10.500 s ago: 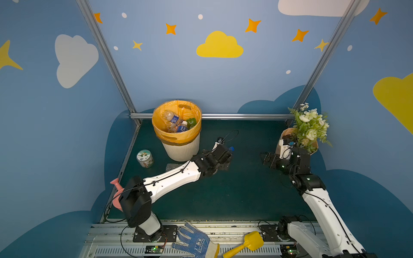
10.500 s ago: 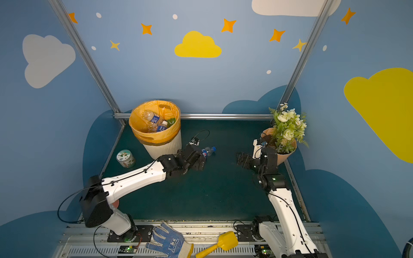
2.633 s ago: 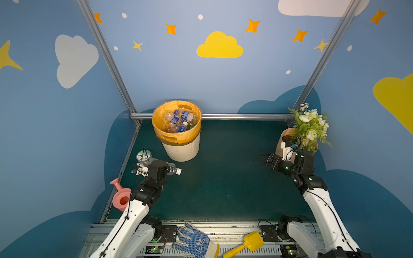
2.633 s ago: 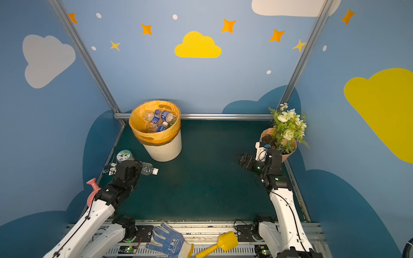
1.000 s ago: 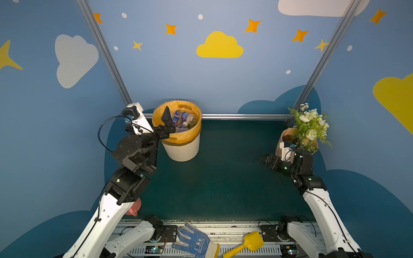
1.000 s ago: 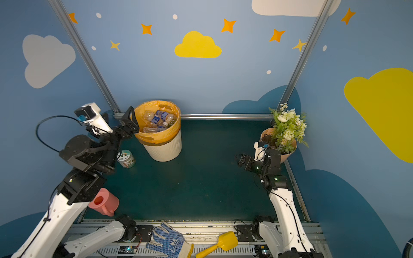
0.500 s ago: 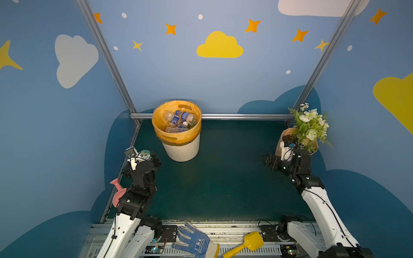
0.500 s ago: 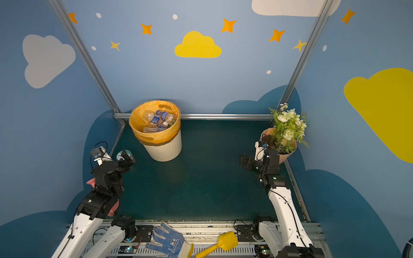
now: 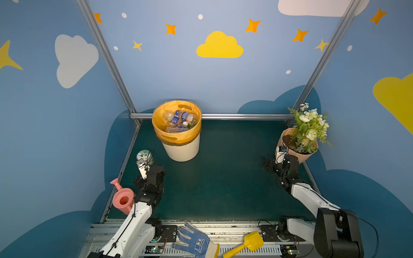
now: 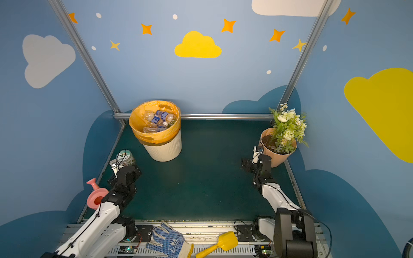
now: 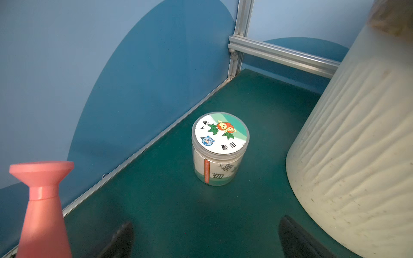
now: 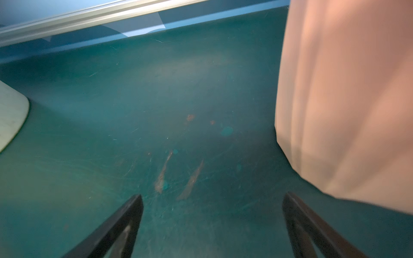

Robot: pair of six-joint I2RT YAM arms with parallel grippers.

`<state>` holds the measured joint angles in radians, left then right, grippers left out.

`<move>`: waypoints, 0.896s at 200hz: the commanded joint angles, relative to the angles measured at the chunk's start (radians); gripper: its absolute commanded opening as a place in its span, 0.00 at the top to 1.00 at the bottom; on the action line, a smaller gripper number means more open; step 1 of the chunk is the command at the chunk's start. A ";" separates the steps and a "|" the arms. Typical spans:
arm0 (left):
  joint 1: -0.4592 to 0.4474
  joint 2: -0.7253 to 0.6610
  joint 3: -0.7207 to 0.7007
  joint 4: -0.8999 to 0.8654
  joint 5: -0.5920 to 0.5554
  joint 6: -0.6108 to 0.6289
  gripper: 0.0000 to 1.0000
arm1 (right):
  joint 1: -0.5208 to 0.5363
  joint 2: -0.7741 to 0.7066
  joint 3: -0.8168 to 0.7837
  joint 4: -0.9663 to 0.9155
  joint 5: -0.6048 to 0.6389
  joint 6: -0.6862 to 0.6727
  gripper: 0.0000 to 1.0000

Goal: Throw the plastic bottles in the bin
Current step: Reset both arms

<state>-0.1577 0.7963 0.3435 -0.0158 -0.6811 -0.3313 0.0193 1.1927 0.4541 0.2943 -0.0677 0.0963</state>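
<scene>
The bin (image 9: 181, 146) (image 10: 165, 150), cream-white and ribbed with an orange bag liner, stands at the back left of the green mat. Several plastic bottles (image 9: 178, 121) (image 10: 159, 121), mostly clear with blue labels, lie inside it. No bottle shows on the mat. My left gripper (image 11: 205, 225) is open and empty, low over the mat, with the bin's wall (image 11: 357, 145) close on one side. My right gripper (image 12: 211, 197) (image 9: 267, 164) is also open and empty, low over bare mat at the right.
A short round jar (image 9: 144, 156) (image 11: 220, 147) stands just ahead of the left gripper. A pink watering can (image 9: 123, 200) (image 11: 42, 212) stands by the left arm. A peach flower pot (image 9: 297, 149) (image 12: 346, 100) is beside the right gripper. A glove (image 9: 194, 241) and a yellow scoop (image 9: 248, 243) lie on the front rail.
My left arm has come down from the bin's rim to low over the mat beside the jar, still open. The right arm has also moved.
</scene>
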 commanded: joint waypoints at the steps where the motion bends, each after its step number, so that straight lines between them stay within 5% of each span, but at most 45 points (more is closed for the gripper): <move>1: 0.013 0.053 0.015 0.084 0.005 -0.020 0.00 | 0.015 0.037 -0.006 0.198 -0.001 -0.085 0.05; 102: 0.060 0.338 -0.005 0.460 0.069 0.032 0.00 | 0.021 0.322 -0.026 0.469 0.025 -0.121 0.05; 179: 0.104 0.489 -0.034 0.736 0.229 0.160 0.00 | 0.010 0.317 -0.033 0.471 0.023 -0.103 0.05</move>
<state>-0.0616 1.2541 0.3138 0.5938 -0.5186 -0.2481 0.0315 1.5127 0.4053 0.7319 -0.0456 -0.0158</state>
